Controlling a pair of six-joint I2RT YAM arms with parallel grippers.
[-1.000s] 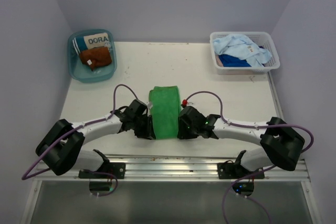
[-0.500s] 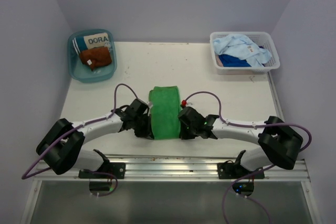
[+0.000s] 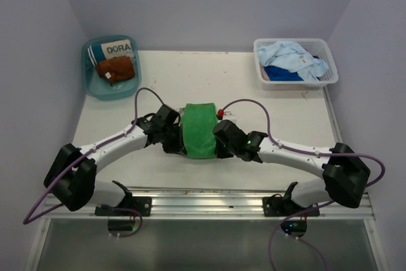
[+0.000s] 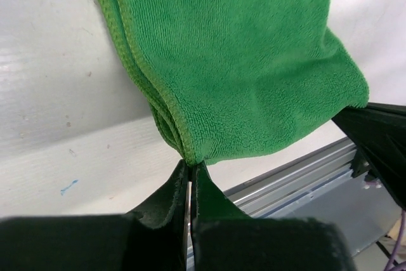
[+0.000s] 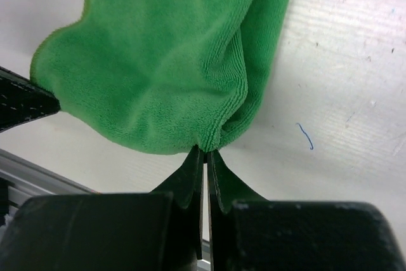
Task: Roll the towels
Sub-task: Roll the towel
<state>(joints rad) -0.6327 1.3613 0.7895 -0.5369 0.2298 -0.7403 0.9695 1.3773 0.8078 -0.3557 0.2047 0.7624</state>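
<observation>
A bright green towel [image 3: 200,129], folded into a thick band, lies in the middle of the table between my two grippers. My left gripper [image 3: 179,143] is shut on its near left corner, seen pinched in the left wrist view [image 4: 191,160]. My right gripper [image 3: 218,146] is shut on its near right corner, seen in the right wrist view [image 5: 206,150]. The towel's near end is lifted and folded over towards the far end. A rust-brown towel [image 3: 115,70] lies in the teal bin. Light blue [image 3: 293,55] and dark blue [image 3: 282,73] towels lie in the white basket.
A teal bin [image 3: 91,84] at the back left also holds the white-and-teal "DORA" item [image 3: 117,49]. A white mesh basket [image 3: 330,61] stands at the back right. A metal rail [image 3: 203,200] runs along the table's near edge. Purple cables loop over both arms.
Both grippers have moved away from me with the towel's near end held. The green towel now looks shorter, its near end carried over towards the far end.
</observation>
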